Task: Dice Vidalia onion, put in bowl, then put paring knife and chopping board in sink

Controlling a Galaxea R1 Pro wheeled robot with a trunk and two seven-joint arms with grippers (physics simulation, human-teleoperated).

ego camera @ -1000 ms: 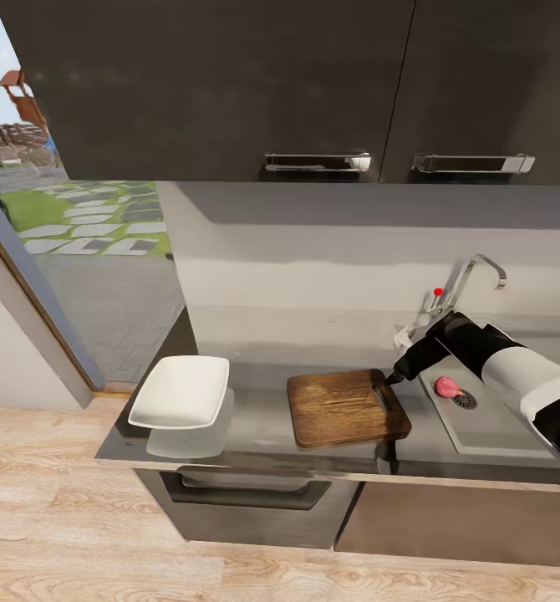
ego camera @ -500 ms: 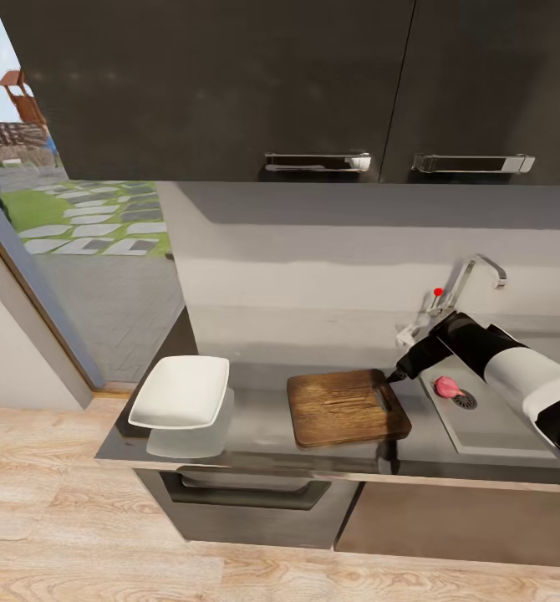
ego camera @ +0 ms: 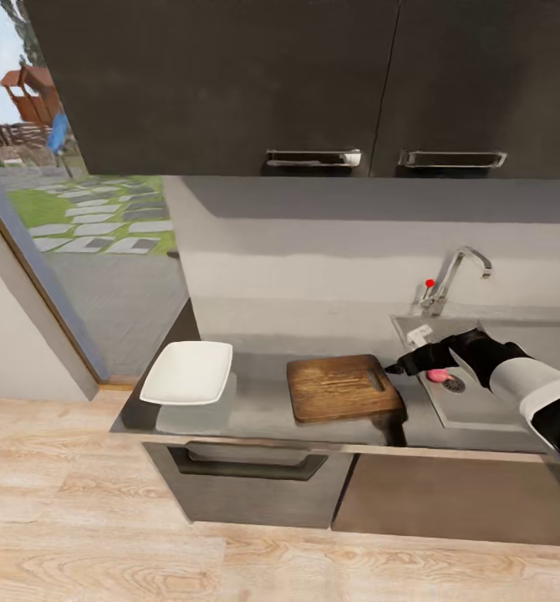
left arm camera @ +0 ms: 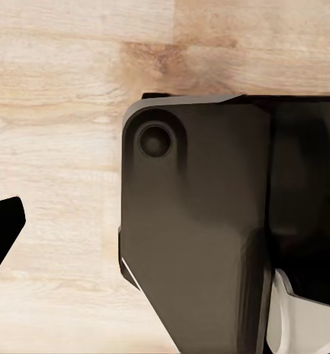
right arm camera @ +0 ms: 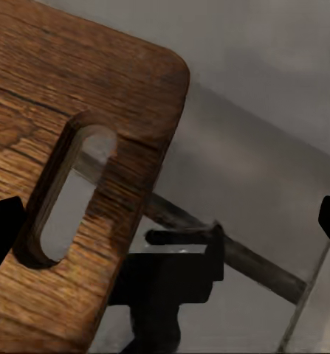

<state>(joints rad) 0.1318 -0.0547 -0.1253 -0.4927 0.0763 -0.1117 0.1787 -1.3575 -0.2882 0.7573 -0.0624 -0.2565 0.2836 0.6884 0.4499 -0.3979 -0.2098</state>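
So the whole head view has shifted since a second ago: the camera moved, the cabinets and desk (ego camera: 255, 410) sit differently, but the things themselves haven't budged. The right gripper (ego camera: 394, 368) still hangs near the chopping board's (ego camera: 340, 387) slotted end. The right wrist view shows its fingers spread wide, nothing between them. The Vidalia onion (ego camera: 437, 376) is still in the sink (ego camera: 481, 410) by the drain, half hidden behind the arm. The bowl (ego camera: 188, 372) waits, empty. Left fingers: can't tell. I'd say the grab hasn't started yet.
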